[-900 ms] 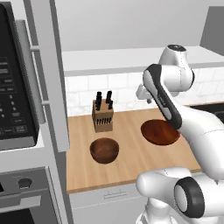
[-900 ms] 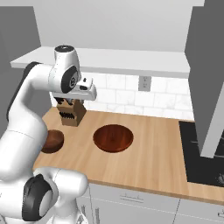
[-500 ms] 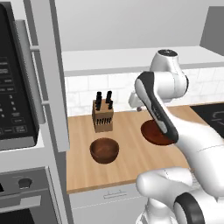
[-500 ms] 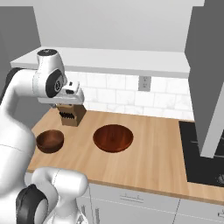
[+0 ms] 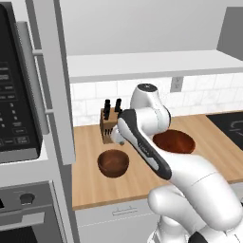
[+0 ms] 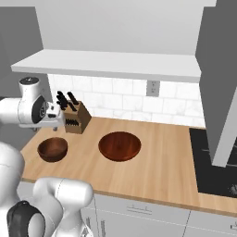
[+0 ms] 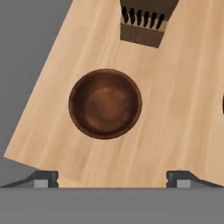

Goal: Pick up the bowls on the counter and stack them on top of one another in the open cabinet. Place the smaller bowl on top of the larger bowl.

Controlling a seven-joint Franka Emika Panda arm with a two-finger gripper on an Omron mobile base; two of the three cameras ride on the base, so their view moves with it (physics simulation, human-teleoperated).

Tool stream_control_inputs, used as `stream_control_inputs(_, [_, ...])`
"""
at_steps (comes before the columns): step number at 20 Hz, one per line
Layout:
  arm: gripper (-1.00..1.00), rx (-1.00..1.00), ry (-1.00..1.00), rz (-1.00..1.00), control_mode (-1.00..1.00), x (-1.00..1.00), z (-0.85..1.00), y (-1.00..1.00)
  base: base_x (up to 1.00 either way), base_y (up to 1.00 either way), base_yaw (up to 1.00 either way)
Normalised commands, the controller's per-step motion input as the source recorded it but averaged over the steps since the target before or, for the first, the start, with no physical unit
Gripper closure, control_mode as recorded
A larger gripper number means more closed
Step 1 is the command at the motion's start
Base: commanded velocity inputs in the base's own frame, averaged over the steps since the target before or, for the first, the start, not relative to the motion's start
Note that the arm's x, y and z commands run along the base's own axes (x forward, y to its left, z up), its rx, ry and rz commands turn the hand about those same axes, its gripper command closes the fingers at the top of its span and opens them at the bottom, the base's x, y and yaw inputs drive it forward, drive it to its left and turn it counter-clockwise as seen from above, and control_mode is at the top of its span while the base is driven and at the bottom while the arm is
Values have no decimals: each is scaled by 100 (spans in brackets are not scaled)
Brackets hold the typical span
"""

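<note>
Counter (image 6: 152,171) with larger bowl (image 5: 173,142) half behind arm, wide-spread end effector (image 7: 112,177) above smaller bowl (image 7: 105,103).

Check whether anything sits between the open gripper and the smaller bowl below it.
Nothing visible does. In the hand view the gripper looks straight down at the smaller bowl, with bare counter around it. The knife block stands apart, beyond the bowl.

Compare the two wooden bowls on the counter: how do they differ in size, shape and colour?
The smaller bowl is narrow, deep and rounded; the larger bowl is wide and shallow, almost plate-like. The smaller bowl is dark brown, the larger bowl more reddish. The smaller bowl sits near the counter's left end in front of the knife block; the larger bowl sits further right. Both are round, wooden, upright and empty.
</note>
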Motion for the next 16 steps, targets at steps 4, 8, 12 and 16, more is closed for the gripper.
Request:
stream_control_inputs(4, [-100, -1, 3, 1, -100, 52, -30, 33, 0, 0, 0])
stream_control_inputs(8, [-100, -2, 4, -9, -100, 11, -40, -26, 0, 0, 0])
stream_control_inputs(12, [-100, 0, 10, -7, -100, 1, -38, -28, 0, 0, 0])
stream_control_inputs(16, [-100, 0, 2, -1, -100, 1, -64, -15, 0, 0, 0])
